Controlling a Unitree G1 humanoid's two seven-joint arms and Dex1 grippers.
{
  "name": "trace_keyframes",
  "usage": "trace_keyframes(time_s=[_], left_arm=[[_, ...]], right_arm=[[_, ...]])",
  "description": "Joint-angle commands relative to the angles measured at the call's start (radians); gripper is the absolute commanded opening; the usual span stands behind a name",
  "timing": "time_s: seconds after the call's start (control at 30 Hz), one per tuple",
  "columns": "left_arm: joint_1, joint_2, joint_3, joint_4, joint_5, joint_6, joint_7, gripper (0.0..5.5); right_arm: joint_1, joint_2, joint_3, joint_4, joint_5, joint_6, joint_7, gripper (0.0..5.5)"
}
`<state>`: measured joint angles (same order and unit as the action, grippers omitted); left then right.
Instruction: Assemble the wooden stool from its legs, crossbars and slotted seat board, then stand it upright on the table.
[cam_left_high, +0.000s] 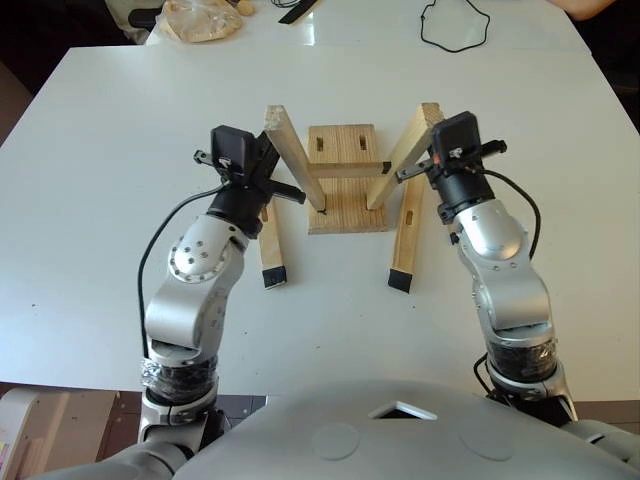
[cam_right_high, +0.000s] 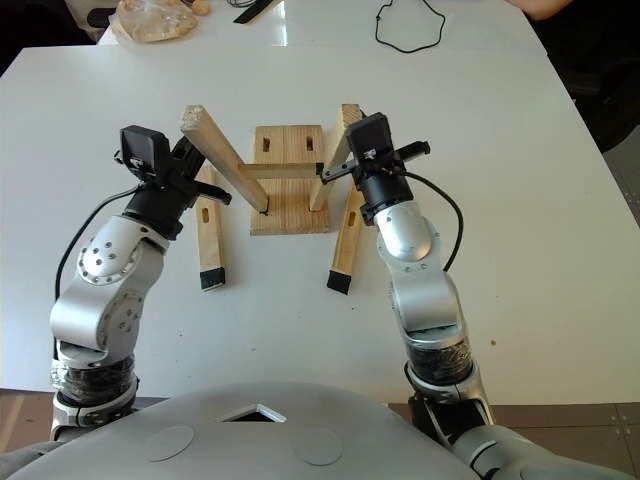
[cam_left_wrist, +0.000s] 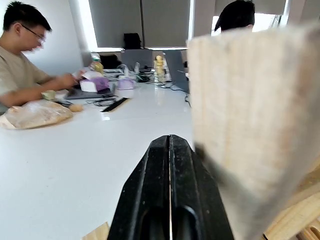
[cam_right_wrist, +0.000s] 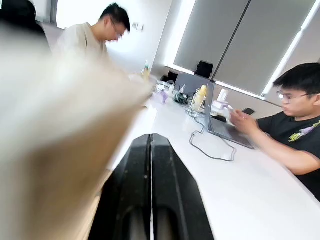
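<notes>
Left pincer (cam_left_wrist: 170, 145) and right pincer (cam_right_wrist: 151, 141) clenched empty, flanking tilted legs (cam_left_high: 295, 160) (crossbar (cam_left_high: 345, 170) bridges them). Suggest pushing inward evenly, keeping leg ends over seat board (cam_left_high: 345, 215) slots.

The pale slotted seat board (cam_left_high: 346, 212) lies flat mid-table. A left standing leg (cam_left_high: 296, 160) and right standing leg (cam_left_high: 406, 152) rise tilted from it, joined by a crossbar (cam_left_high: 348, 170). A left loose leg (cam_left_high: 270, 248) and right loose leg (cam_left_high: 405, 240), both dark-capped, lie flat alongside.

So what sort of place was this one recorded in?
Probably a shared office or lab: a long white table, an open laptop with a loose cable beside it, and roller blinds over large windows.
</notes>
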<state>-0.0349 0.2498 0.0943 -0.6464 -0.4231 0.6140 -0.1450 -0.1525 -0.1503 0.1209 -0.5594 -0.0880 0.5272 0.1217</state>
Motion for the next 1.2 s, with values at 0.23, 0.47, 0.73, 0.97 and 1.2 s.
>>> trace_keyframes(time_s=[0.23,0.47,0.73,0.97,1.2], left_arm=[[-0.454,0.159,0.406,0.180,-0.785,0.298,0.126,0.00],[-0.510,0.179,0.267,0.214,-1.004,0.363,0.236,0.00],[-0.543,0.196,0.199,0.259,-1.029,0.346,0.232,0.00],[-0.539,0.178,0.112,0.341,-0.940,0.348,0.175,0.00],[-0.374,0.134,-0.020,0.394,-0.777,0.317,0.039,0.00]], right_arm=[[-0.398,-0.108,-0.353,0.099,0.715,0.319,0.360,0.02],[-0.444,-0.151,-0.306,0.122,0.794,0.367,0.342,0.02],[-0.486,-0.137,-0.317,0.135,0.843,0.314,0.324,0.02],[-0.419,-0.143,-0.226,0.177,0.787,0.262,0.344,0.02],[-0.279,-0.147,-0.042,0.253,0.650,0.188,0.367,0.02]])
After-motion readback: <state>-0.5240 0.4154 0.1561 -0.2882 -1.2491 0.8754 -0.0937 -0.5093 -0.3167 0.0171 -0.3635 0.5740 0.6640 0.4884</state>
